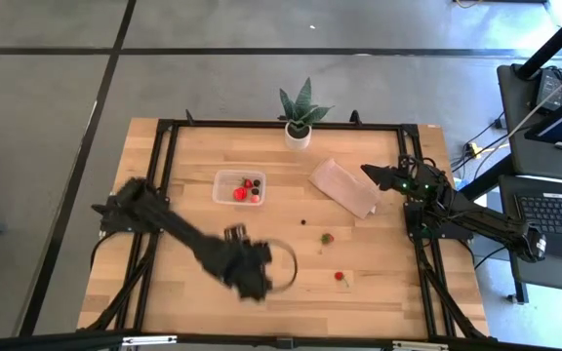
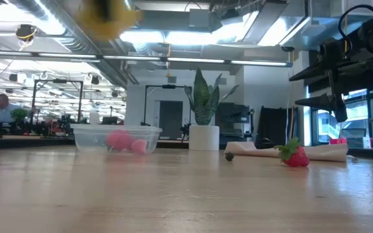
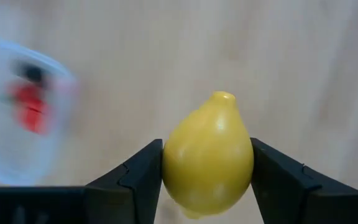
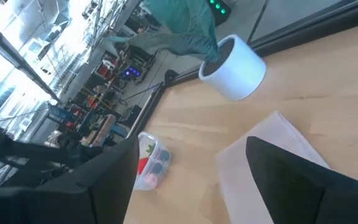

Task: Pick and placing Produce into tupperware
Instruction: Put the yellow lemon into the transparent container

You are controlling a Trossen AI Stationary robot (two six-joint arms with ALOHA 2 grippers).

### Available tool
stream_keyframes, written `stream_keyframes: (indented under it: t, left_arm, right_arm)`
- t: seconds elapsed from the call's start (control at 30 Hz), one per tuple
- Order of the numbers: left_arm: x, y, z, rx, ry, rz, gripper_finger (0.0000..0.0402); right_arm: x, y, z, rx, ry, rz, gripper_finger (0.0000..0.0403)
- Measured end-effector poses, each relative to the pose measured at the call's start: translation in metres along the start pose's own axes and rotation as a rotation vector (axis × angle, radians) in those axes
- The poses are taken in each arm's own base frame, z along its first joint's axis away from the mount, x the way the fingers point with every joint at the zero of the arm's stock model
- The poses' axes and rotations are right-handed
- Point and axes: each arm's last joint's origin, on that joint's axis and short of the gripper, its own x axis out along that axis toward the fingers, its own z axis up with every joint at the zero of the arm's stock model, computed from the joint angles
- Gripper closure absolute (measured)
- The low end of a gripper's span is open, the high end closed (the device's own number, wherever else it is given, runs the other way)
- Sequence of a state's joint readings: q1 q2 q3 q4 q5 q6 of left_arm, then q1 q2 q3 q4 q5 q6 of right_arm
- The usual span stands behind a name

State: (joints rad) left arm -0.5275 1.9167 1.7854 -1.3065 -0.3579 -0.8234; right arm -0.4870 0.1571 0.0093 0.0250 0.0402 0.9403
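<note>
From above, your left gripper [image 1: 234, 234] hangs over the counter [image 1: 379, 292] near the tupperware [image 1: 239, 186], while your left wrist view shows its jaws pinching the lemon [image 3: 207, 155], and your right gripper [image 1: 371, 173] waits, jaws spread, over the tan sheet [image 1: 344, 187].

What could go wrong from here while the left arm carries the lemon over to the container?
1. The left gripper pinches the round lemon only at its sides, so it might slip out on the way.
2. The container already holds several pieces; a drop from height could bounce out or nudge the light box.
3. The right gripper waits open over the tan sheet, clear of the route for now.
</note>
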Motion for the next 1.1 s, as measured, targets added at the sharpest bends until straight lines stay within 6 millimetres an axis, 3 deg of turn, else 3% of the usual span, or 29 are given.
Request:
stream_keyframes:
  t: [0.3,0.57,0.77,0.97,1.1]
  left_arm:
    - [-0.050,0.124,0.047,-0.250,-0.275,0.176,0.0206]
    - [-0.042,0.210,0.068,-0.479,-0.244,0.294,0.0205]
    - [0.001,0.235,0.069,-0.548,-0.090,0.272,0.0204]
    - [0.066,0.238,0.050,-0.583,0.037,0.168,0.0204]
    - [0.097,0.237,0.038,-0.611,0.063,0.094,0.0204]
  right_arm:
    - [0.000,0.000,-0.001,-0.004,0.017,0.008,0.0106]
    - [0.000,0.000,-0.001,-0.003,0.021,0.005,0.0106]
    - [0.000,0.000,-0.002,-0.006,0.039,0.013,0.0106]
    - [0.000,0.000,-0.002,-0.006,0.042,0.015,0.0106]
    - [0.000,0.000,-0.002,-0.027,0.042,0.016,0.0106]
